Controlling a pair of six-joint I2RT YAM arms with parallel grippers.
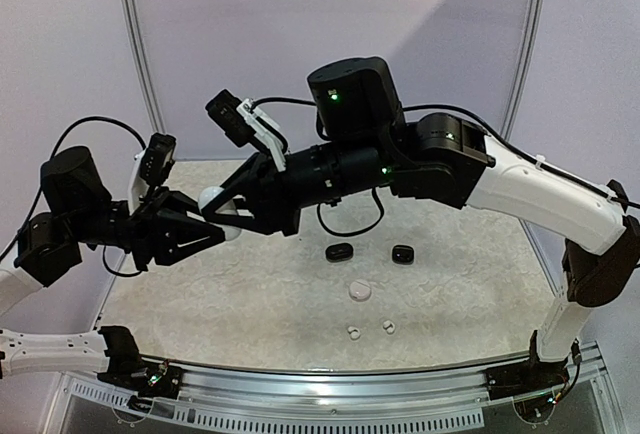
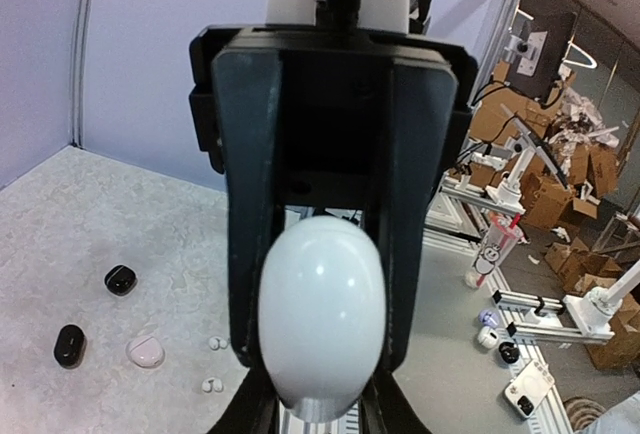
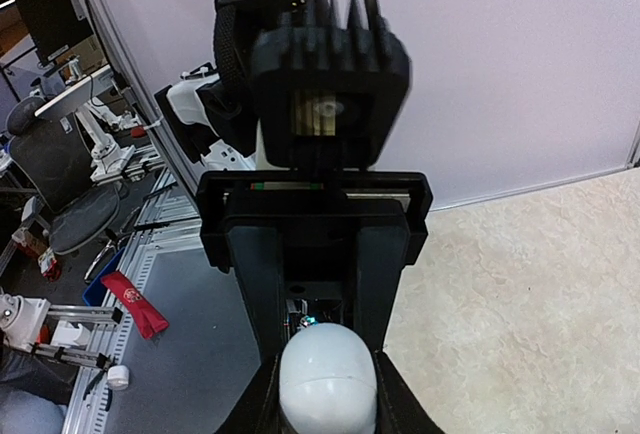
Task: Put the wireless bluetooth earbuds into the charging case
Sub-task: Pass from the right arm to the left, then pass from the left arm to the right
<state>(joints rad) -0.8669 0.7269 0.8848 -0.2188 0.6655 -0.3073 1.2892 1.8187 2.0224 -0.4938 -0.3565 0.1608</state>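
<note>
1. nearest the bases, two white earbuds lie loose on the bench, well apart from the action.
2. the white charging case is up in mid-air, with the left tool clamped on one end and the right tool gripping the other.
3. looks like lid-opening: hold one half steady and ease along the seam, because the smooth shell could squirt out.
4. both arms are raised, with the forearms roughly level and the tools nose to nose, left of centre.

Tip-to-tip aloft: left tool, right tool
</note>
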